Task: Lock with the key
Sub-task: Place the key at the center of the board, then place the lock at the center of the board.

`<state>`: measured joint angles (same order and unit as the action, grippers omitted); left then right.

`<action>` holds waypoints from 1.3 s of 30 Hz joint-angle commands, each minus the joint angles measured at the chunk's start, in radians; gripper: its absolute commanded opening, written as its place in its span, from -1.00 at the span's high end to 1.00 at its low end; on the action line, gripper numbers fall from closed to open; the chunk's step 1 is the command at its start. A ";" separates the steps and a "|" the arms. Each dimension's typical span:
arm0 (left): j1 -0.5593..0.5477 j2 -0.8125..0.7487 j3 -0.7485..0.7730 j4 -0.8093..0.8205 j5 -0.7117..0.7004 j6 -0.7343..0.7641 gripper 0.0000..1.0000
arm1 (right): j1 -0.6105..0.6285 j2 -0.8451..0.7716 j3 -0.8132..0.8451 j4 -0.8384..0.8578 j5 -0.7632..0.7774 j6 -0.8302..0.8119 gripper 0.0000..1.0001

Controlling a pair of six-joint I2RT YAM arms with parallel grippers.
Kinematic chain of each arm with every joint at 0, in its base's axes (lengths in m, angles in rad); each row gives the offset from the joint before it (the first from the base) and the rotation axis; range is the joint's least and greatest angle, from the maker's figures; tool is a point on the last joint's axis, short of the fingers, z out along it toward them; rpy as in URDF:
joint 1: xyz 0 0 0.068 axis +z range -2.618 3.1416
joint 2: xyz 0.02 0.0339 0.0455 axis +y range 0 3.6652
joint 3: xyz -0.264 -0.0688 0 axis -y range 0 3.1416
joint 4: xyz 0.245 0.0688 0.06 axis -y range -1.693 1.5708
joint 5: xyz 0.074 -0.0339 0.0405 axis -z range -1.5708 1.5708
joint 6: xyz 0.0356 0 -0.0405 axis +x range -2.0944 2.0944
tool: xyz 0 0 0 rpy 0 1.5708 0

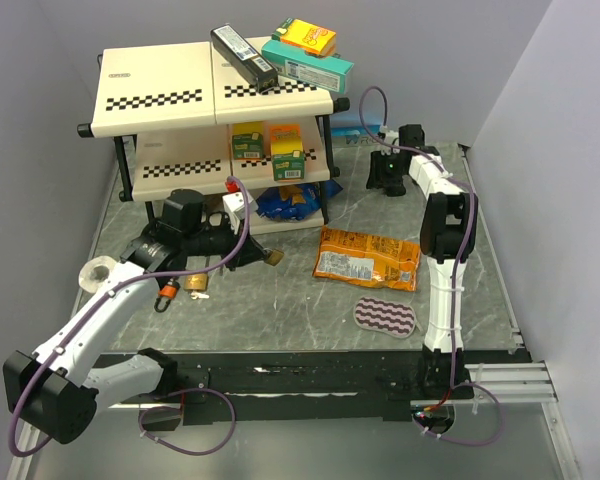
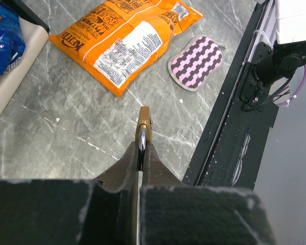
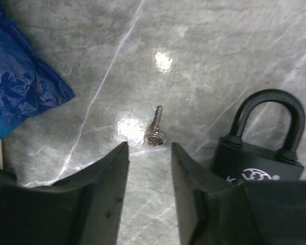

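Barely begun, I'd say: the key (image 3: 154, 131) lies loose just left of the black padlock (image 3: 262, 148). The right gripper (image 3: 149, 148) is spread beside it, and the left gripper (image 2: 141, 153) pinches a brass lock (image 2: 143, 127).

Black padlock (image 3: 260, 153): the lower body is hidden behind the right gripper; the printed logo shows only in part.
Key (image 3: 154, 133): too small to make out its teeth.
Brass piece (image 2: 143, 130): seen edge-on and mostly sticking out past the tips of the left gripper (image 2: 142, 148); possibly a padlock body.
Blue bag (image 3: 20, 87): runs off the left edge.
Orange snack bag (image 2: 127, 41): its far end is clipped by the top edge.
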<state>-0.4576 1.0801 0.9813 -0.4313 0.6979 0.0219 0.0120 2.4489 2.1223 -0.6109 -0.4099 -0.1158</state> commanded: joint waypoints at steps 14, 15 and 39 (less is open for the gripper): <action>0.008 0.035 0.092 0.196 0.132 -0.270 0.98 | -0.006 -0.810 -0.576 0.181 -0.331 -0.130 -0.97; 0.007 0.040 0.091 0.227 0.132 -0.310 0.98 | -0.003 -0.888 -0.602 0.168 -0.336 -0.155 -1.00; -0.087 0.173 0.079 0.477 0.028 -0.853 0.98 | 0.658 -1.515 -1.196 0.394 -0.001 -0.482 -0.98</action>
<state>-0.5339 1.2873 1.0466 -0.0788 0.6968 -0.7612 0.6159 0.9340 0.9707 -0.3798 -0.4950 -0.5308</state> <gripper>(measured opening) 0.038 0.992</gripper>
